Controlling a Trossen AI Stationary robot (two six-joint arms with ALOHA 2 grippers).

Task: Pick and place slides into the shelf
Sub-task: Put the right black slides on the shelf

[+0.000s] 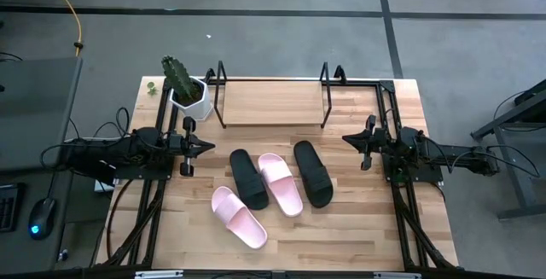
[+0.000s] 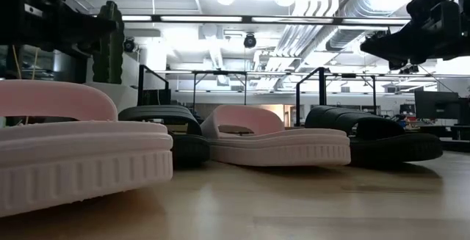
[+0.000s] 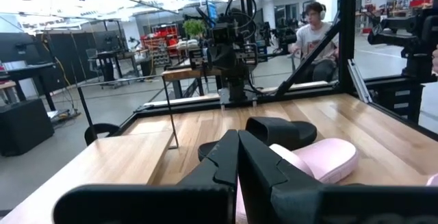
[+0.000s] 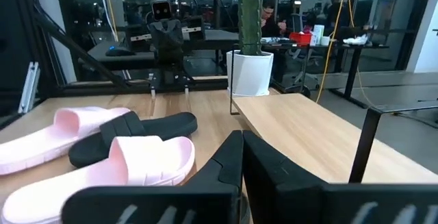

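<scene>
Four slides lie soles-down on the table's middle: a pink one point(image 1: 239, 217) nearest, a black one point(image 1: 248, 178), a second pink one point(image 1: 281, 183) and a second black one point(image 1: 313, 173). The shelf point(image 1: 271, 101), a wooden board in a black wire frame, stands at the far edge with nothing on it. My left gripper point(image 1: 207, 147) hovers shut left of the slides, pointing right. My right gripper point(image 1: 347, 138) hovers shut to their right, pointing left. In the left wrist view the shut fingers point(image 3: 237, 148) point toward a black slide point(image 3: 280, 131) and a pink one point(image 3: 321, 159).
A white pot with a cactus point(image 1: 189, 94) stands at the shelf's left end. Bare wood lies along the near edge point(image 1: 341, 236). A person point(image 3: 316, 32) sits in the room beyond the table's right side.
</scene>
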